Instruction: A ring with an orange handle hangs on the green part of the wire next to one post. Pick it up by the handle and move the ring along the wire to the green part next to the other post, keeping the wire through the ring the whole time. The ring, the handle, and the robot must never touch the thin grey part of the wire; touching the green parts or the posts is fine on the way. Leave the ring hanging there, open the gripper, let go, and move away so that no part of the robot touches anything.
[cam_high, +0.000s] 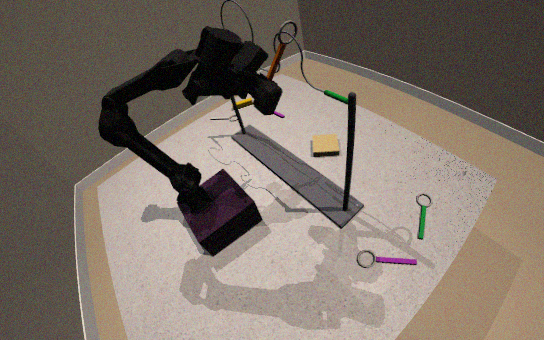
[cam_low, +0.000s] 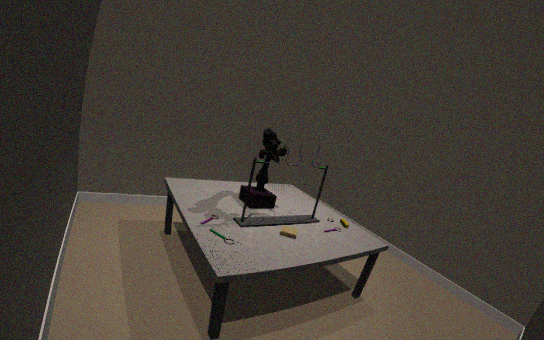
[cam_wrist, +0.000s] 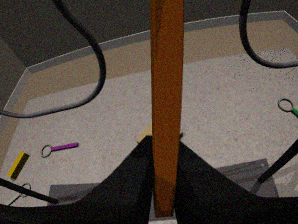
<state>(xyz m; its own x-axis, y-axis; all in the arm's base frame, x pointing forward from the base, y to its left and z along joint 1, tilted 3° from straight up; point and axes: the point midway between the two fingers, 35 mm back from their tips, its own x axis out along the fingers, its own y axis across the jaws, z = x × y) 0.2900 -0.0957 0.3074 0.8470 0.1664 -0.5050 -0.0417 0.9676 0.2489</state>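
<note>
The ring (cam_high: 296, 30) is up at a hump of the grey wire (cam_high: 302, 61) (cam_wrist: 103, 67), which appears to pass through it; contact cannot be told. Its orange handle (cam_high: 277, 61) (cam_wrist: 167, 75) slants down to my gripper (cam_high: 269, 81) (cam_wrist: 158, 143), which is shut on it. The ring is outside the wrist view. One green part (cam_high: 336, 96) (cam_low: 260, 162) joins the near post (cam_high: 350, 150) (cam_low: 248, 192). The other green part (cam_low: 322, 167) is at the far post (cam_high: 239, 116) (cam_low: 320, 192); the arm hides it in the top view.
A dark base board (cam_high: 295, 172) (cam_low: 275, 220) carries both posts. A tan block (cam_high: 325, 144) (cam_low: 288, 232) lies beside it. Loose rings with green (cam_high: 422, 222) and purple (cam_high: 396, 260) handles lie on the table. A yellow block (cam_low: 344, 223) (cam_wrist: 19, 165) and another purple-handled ring (cam_wrist: 65, 147) lie near the far post.
</note>
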